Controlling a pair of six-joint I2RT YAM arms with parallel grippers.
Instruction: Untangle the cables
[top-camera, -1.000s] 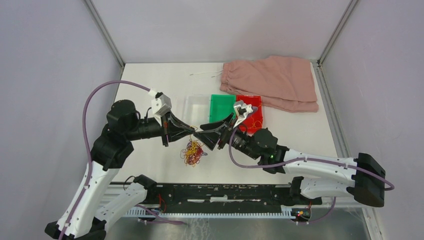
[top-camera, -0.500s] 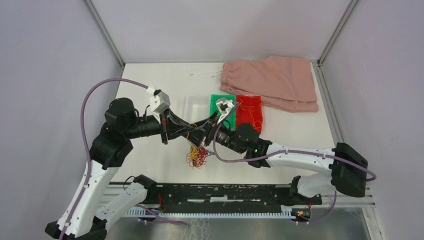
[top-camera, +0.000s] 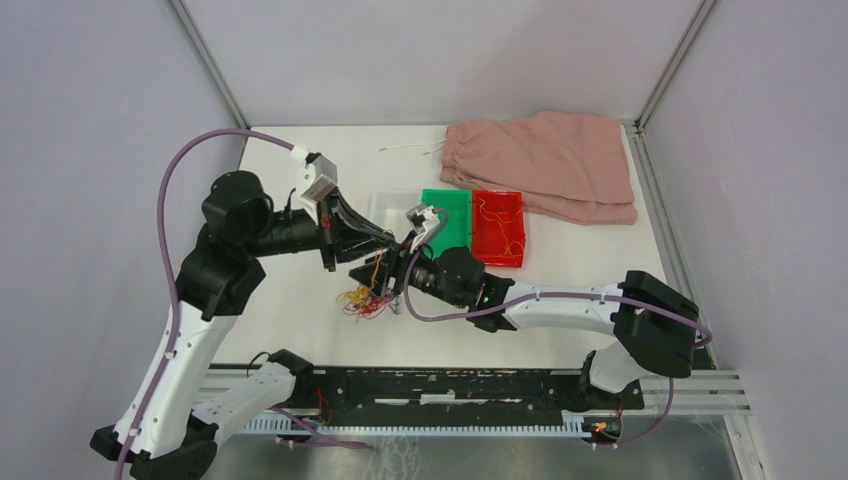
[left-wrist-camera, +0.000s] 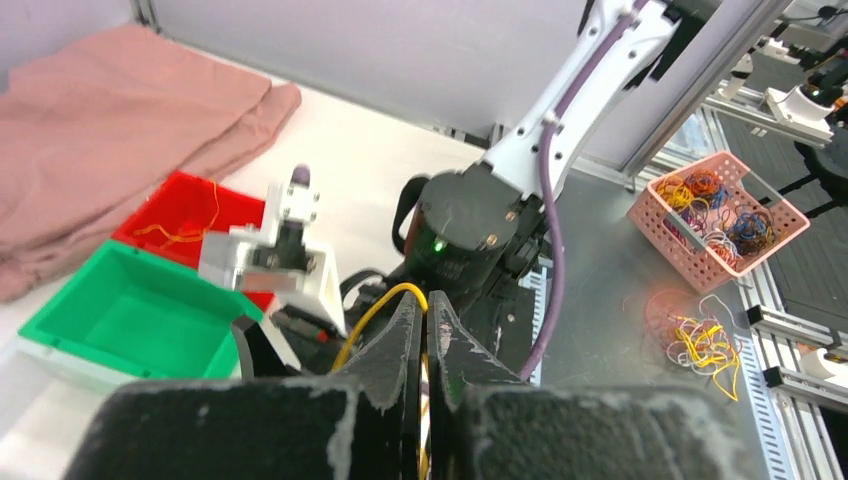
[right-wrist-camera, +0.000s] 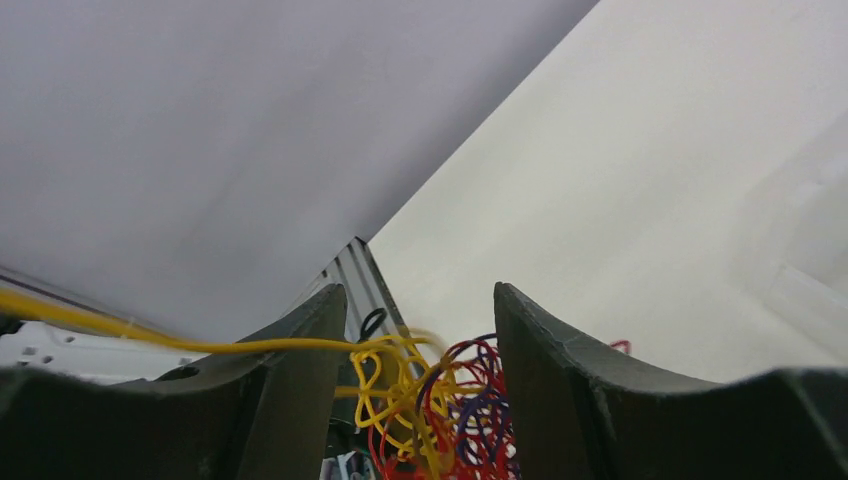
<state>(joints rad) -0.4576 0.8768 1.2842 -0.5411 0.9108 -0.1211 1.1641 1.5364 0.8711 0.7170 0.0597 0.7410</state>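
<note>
The cables (top-camera: 362, 300) are a small clump of yellow, red and purple strands hanging above the white table (top-camera: 300, 320), below both grippers. My left gripper (top-camera: 387, 243) is shut on a yellow cable (left-wrist-camera: 372, 312) that loops out over its closed tips (left-wrist-camera: 422, 300). That strand runs taut from the clump in the right wrist view (right-wrist-camera: 150, 340). My right gripper (top-camera: 385, 285) is open, and the clump (right-wrist-camera: 440, 400) sits between its two fingers (right-wrist-camera: 417, 292), below the tips. I cannot tell whether they touch it.
A clear bin (top-camera: 390, 205), a green bin (top-camera: 445, 215) and a red bin (top-camera: 498, 228) holding a few yellow strands stand behind the grippers. A pink cloth (top-camera: 545, 165) with a white drawstring (top-camera: 410, 148) lies at the back right. A pink basket (left-wrist-camera: 715, 215) of cables sits off the table.
My right arm has swung left and down, and its open jaws now flank the clump. My left gripper has moved up with the yellow strand. The clump has shifted left.
</note>
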